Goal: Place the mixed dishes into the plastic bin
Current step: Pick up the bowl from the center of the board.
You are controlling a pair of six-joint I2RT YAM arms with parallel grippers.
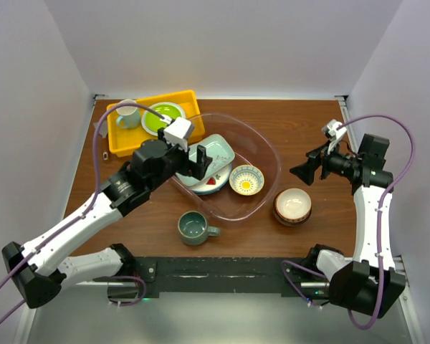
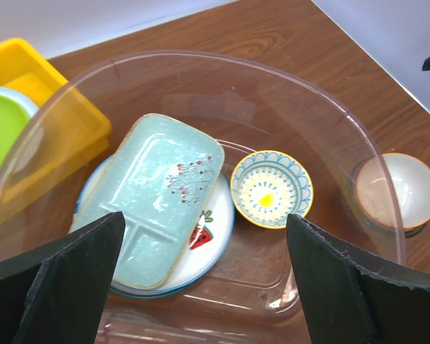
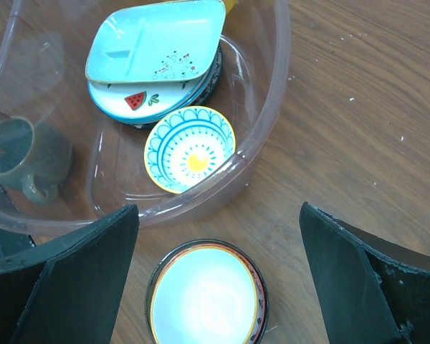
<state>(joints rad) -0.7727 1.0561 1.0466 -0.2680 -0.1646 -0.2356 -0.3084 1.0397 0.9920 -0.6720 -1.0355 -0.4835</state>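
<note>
Touching the far-left rim of the plastic bin [image 1: 271, 149], a yellow tray [image 1: 120, 137] is seen holding a lime-green plate [image 1: 163, 117] and a pale mug [image 1: 127, 115]. The left gripper [image 1: 190, 163] is held over the bin's left side, jaws spread wide, nothing gripped. A grey-green mug [image 1: 194, 227] is stood on the worktop [image 1: 308, 122] just in front of the bin. Inside the bin, a pale-green divided tray [image 1: 218, 150] is laid on stacked white plates [image 1: 213, 182], with a yellow-inside bowl [image 1: 246, 180] beside them. A reddish-brown bowl [image 1: 292, 206] is seen just right of the bin; above it the right gripper [image 1: 306, 170] is spread, empty.
</note>
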